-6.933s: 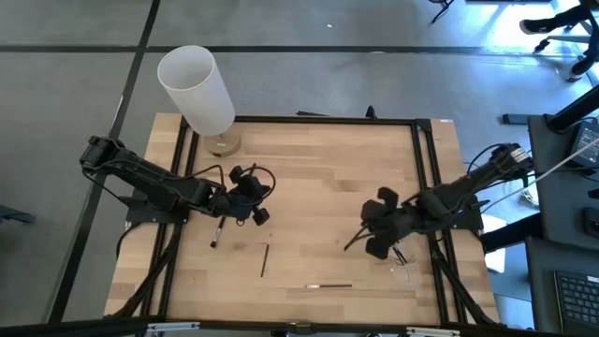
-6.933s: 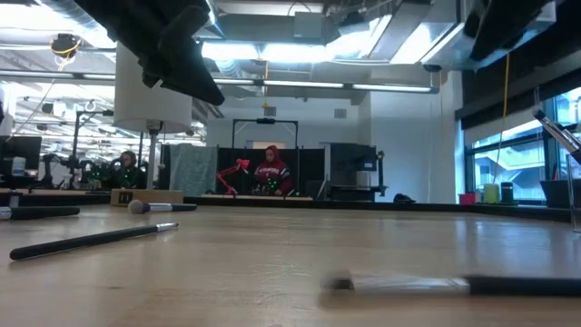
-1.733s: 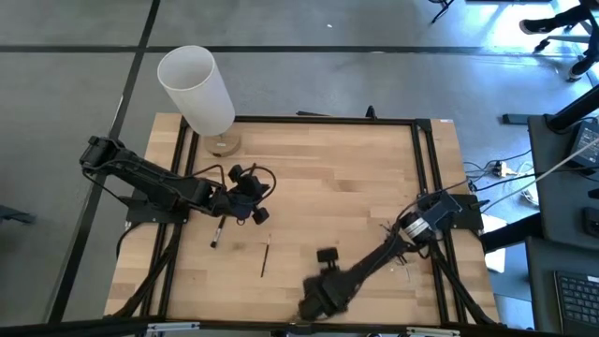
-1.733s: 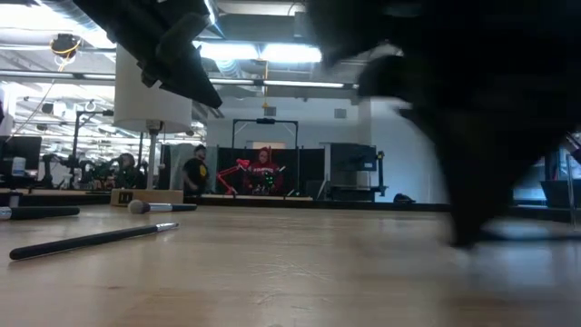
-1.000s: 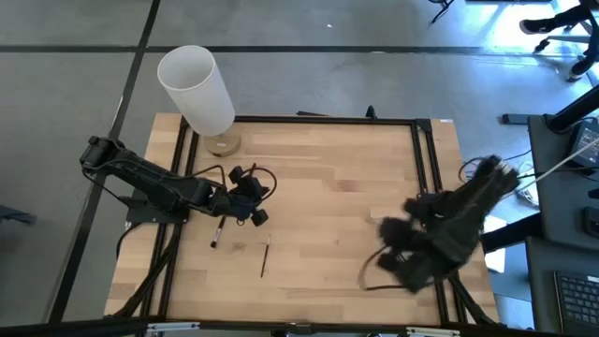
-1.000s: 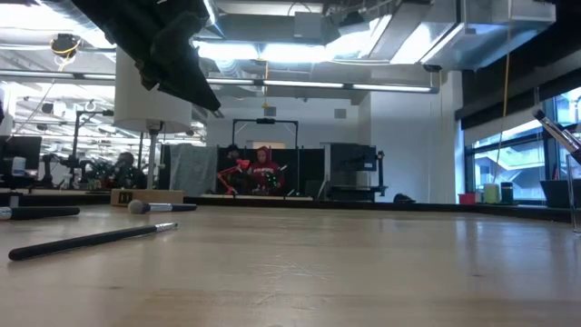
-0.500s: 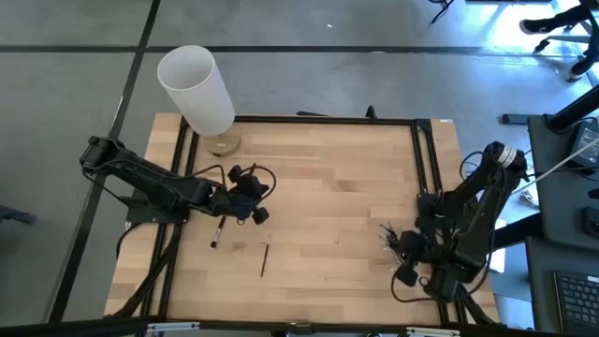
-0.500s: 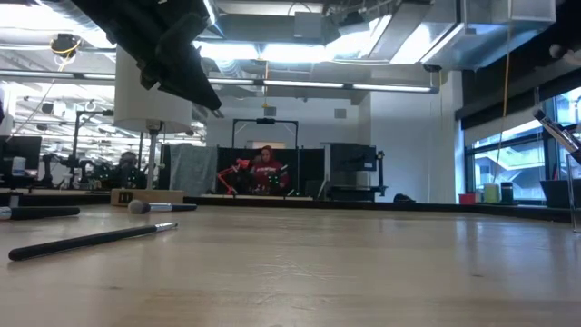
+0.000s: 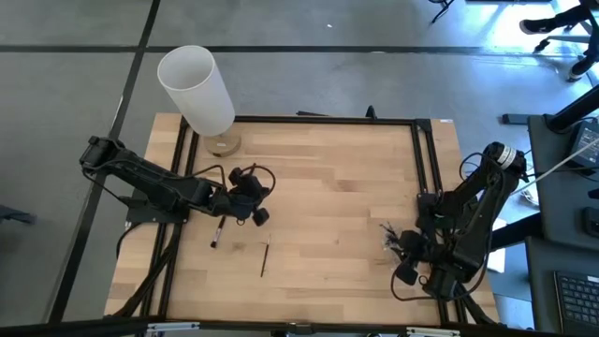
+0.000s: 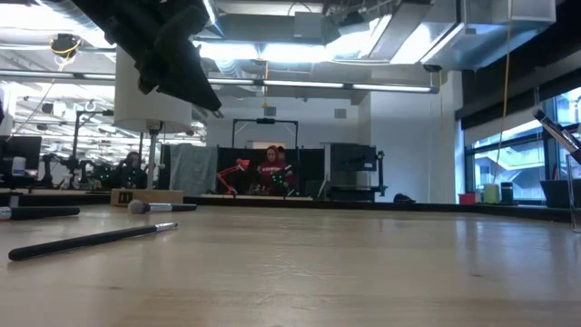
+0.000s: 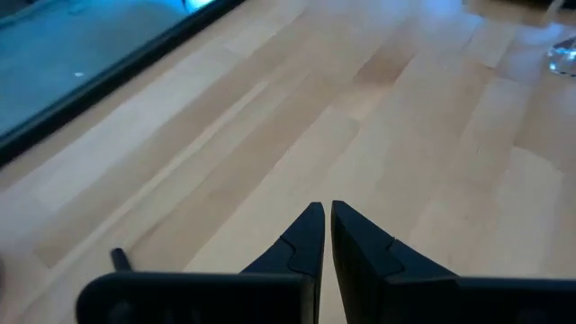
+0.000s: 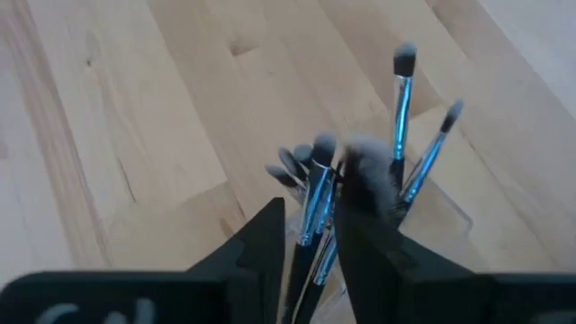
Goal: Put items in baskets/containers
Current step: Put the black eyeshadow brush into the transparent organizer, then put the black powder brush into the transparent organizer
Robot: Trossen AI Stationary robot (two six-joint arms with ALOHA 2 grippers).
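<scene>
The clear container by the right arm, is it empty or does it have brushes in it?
Not empty: several brushes stand bristles-up in the clear container, just beyond the right gripper.

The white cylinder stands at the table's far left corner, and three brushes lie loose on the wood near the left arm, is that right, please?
Yes. The white cylinder does stand at the far left corner, and three loose brushes lie near the left arm: one by the left end effector, another just beyond it, a third hidden under the arm in the high view. The rest stand bunched by the right end effector.

Grey floor (image 9: 374,75), bright ceiling lights (image 10: 272,50)
</scene>
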